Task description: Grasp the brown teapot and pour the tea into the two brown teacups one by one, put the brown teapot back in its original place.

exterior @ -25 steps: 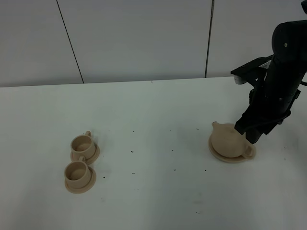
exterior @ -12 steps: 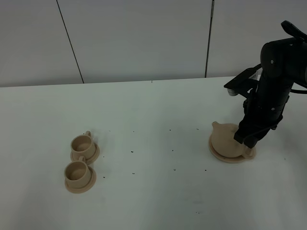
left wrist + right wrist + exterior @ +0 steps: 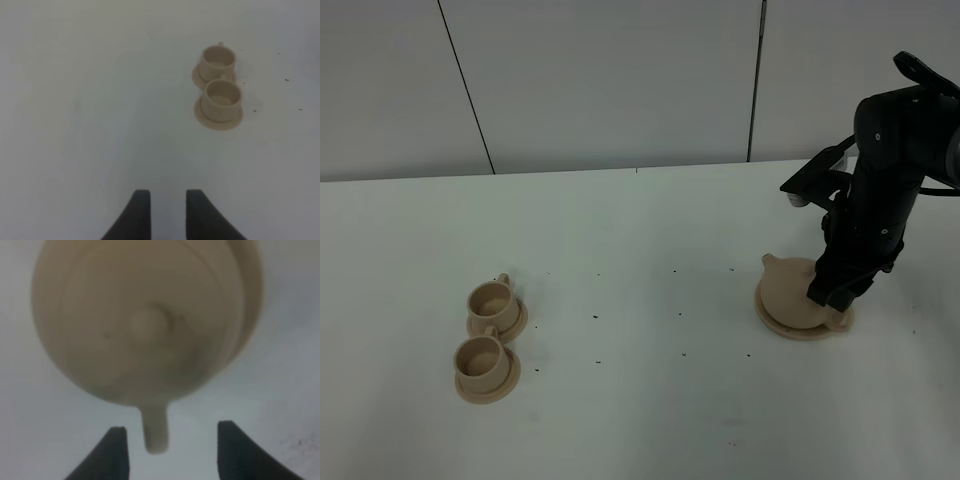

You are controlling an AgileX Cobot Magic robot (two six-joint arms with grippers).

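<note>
Count so far: one brown teapot (image 3: 790, 288), sitting on its one flat round disc (image 3: 782, 328) at the right side of the worktop (image 3: 640, 220). Two teacups (image 3: 493, 300) (image 3: 480, 358), each on its own saucer (image 3: 516, 327) (image 3: 506, 384), sit side by side over on the left. The right end effector (image 3: 171, 435) is partly open with the pot's loop handle (image 3: 155, 432) between its fingers, not gripping it. The left end effector (image 3: 167, 197) is slightly parted and holds nothing.

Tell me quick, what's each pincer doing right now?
Left pincer: open, empty.
Right pincer: open, either side of the handle of the brown teapot, not gripping.
</note>
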